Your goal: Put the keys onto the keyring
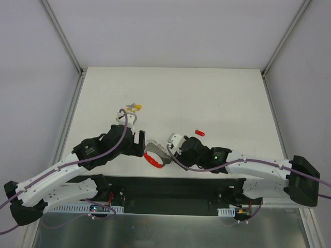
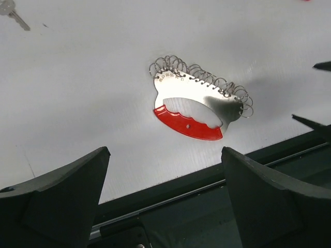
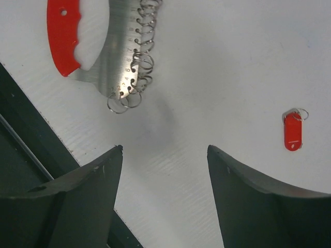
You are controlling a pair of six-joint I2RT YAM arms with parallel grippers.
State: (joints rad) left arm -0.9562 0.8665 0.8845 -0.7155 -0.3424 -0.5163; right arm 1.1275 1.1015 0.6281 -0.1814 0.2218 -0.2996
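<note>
The keyring [image 1: 154, 155] lies flat on the white table near its front edge, between my two grippers. It has a red plastic crescent and a silvery metal plate edged with several small wire rings. It also shows in the left wrist view [image 2: 196, 106] and the right wrist view [image 3: 111, 51]. A key with a yellow tag [image 1: 136, 107] lies further back. A key with a red tag [image 1: 199, 133] lies to the right and shows in the right wrist view [image 3: 292, 130]. My left gripper [image 1: 140, 140] [image 2: 164, 151] is open and empty, left of the keyring. My right gripper [image 1: 169, 148] [image 3: 164, 148] is open and empty, right of it.
The table's dark front rail [image 1: 170, 182] runs just below the keyring and shows in the left wrist view [image 2: 217, 181]. A silver key [image 2: 13, 15] shows at the top left of that view. White walls with metal posts enclose the table.
</note>
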